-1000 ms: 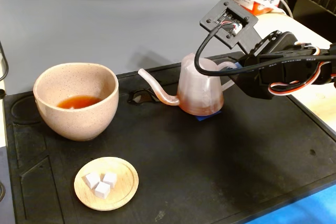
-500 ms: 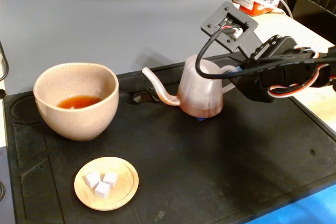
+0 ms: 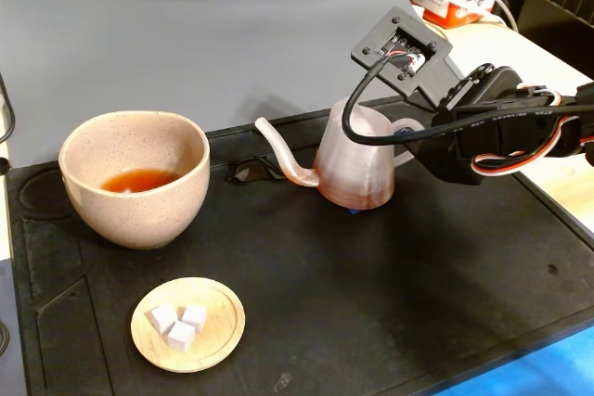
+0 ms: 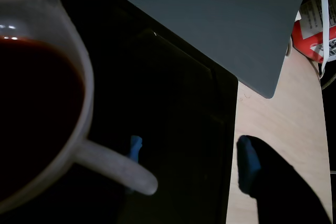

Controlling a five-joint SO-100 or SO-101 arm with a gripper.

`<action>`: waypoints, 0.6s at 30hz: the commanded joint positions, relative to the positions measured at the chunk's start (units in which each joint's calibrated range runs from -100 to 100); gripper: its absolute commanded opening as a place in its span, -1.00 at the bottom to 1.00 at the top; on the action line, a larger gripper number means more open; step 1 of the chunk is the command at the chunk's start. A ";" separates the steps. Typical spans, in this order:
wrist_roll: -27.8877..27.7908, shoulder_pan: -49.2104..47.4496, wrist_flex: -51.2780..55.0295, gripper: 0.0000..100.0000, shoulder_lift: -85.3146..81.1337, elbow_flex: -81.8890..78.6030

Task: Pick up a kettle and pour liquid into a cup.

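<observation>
Jaws are standing apart in the wrist view, and the gripper (image 4: 191, 163) is bracketing the kettle's loop handle without pressing on it — one blue-tipped finger is sitting just behind the pale handle, the other dark finger well off to the right. So nothing is being held yet. In the fixed view the arm is reaching in from the right behind the kettle (image 3: 355, 166), which is standing upright on the black mat (image 3: 390, 303) covering the desk, its thin spout pointing left toward the cup (image 3: 135, 178). Inside the kettle, the wrist view is showing dark reddish liquid (image 4: 37, 108); the cup is already holding a shallow pool of the same tea colour. A wooden dish (image 3: 188, 324) with white cubes is sitting in front of the cup, clear of the pouring path.

To do this step well, the jaws should be closing squarely across the handle — centred, so the kettle is not twisting when it leaves the mat. Lifting should be kept level, since the liquid is sitting fairly high, and the spout carried over the cup's rim before any tilt.
</observation>
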State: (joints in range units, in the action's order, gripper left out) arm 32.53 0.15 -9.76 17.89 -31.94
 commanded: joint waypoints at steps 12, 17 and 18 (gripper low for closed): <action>0.19 -1.10 -0.31 -0.53 -1.17 0.27; 0.19 -1.18 -0.23 -0.53 -1.17 0.00; 0.19 -1.18 -0.23 -0.56 -1.17 -0.09</action>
State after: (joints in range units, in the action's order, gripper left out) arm 32.53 -0.91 -9.76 17.89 -32.33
